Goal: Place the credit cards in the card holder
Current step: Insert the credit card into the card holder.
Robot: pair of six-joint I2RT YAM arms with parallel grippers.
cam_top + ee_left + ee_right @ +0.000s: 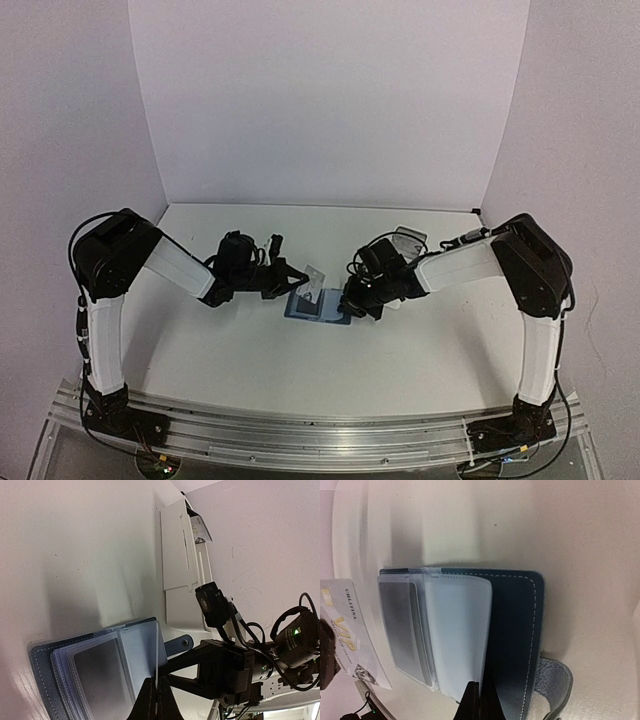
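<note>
the small dark-blue folding card holder lies open and flat on the white counter, near its middle and between the two arms. in the right wrist view its dark cover with pale stitching lies under light blue and clear sleeves, and the snap tab sticks out at one edge. a grey panel shows behind one clear sleeve; whether that is a card cannot be told.

the right gripper is clenched tight, its fingertips meeting at the holder's near edge where the pale sleeve borders the dark cover. whether a sleeve leaf is pinched between them is unclear.

a pale card with gold "vip" lettering hangs at the holder's open side, tilted and off the counter. the left gripper is clamped on it; from the left wrist it shows only as a thin edge-on line rising from the fingertips. from above, the card overlaps the holder's left half and reaches past its back edge.

well apart, toward the back wall, lies a long white tray with a card-like slip at its far end.
</note>
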